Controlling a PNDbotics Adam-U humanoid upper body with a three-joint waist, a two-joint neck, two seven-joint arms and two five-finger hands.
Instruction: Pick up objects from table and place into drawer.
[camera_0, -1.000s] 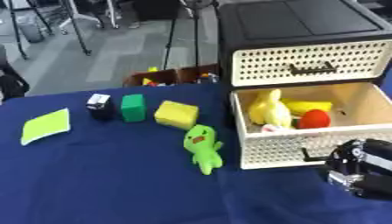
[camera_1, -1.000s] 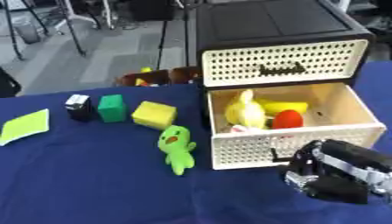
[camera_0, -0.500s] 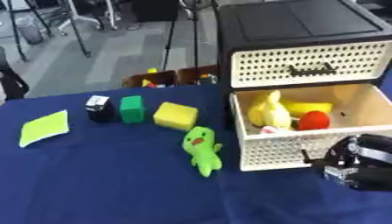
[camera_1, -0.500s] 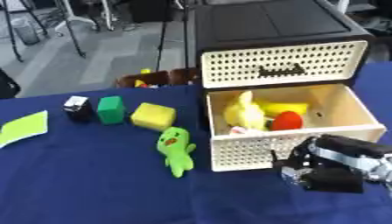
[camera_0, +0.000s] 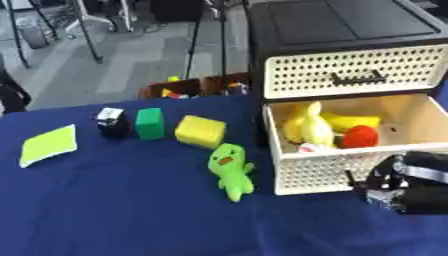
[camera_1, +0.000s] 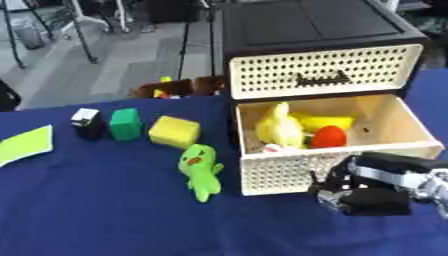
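My right hand is lower right above the blue table, fingers curled, holding nothing, just before the open drawer; at centre lies the green toy; beyond, left of centre, a yellow block, green block, black-and-white cube, lime sheet.

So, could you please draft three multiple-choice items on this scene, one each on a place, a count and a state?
1. Where does the green plush toy lie?
A. in the drawer
B. on the blue tablecloth, left of the drawer
C. on the cabinet top

2. How many things stand in the row behind it?
A. three
B. one
C. six

3. The cream perforated lower drawer is:
A. shut
B. removed
C. pulled open

Key: 1 B, it lies beside the drawer front. 2 A, the small black and white object, the green block and the yellow block. 3 C, its contents show from above.
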